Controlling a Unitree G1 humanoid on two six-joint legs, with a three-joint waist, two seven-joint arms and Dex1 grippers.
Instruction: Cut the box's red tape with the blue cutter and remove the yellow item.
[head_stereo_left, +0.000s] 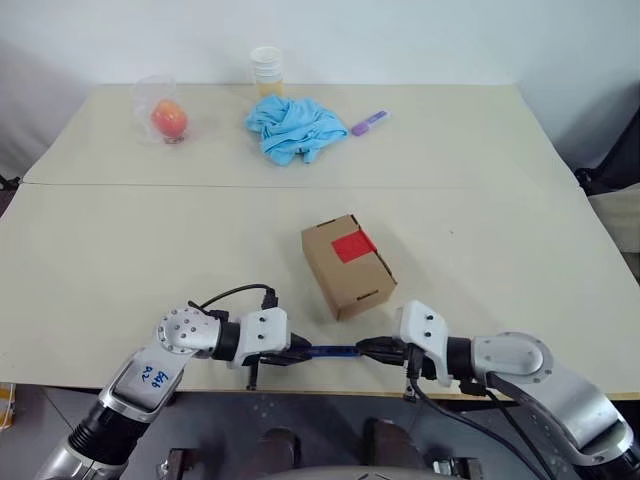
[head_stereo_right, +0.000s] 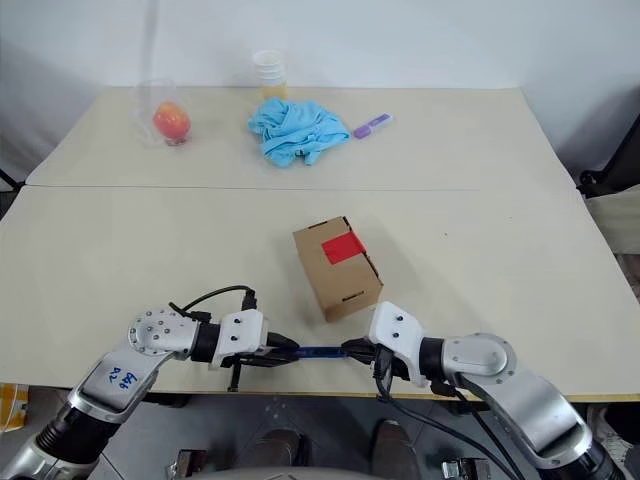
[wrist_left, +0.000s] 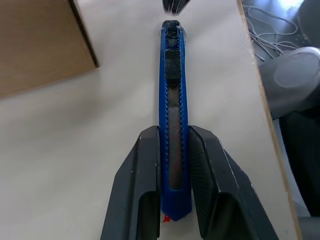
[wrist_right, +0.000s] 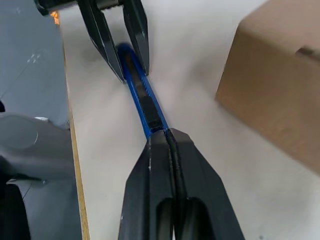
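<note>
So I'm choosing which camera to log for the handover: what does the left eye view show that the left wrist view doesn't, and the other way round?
Left eye view alone: the red tape on the box's top, the blue cloth, the fruit in clear plastic, the cups, the purple marker.

Left wrist view alone: the left gripper fingers clamping the blue cutter and its black slider.

Both: the cutter, the box, the table, and the right gripper shut just off the cutter's far end.
</note>
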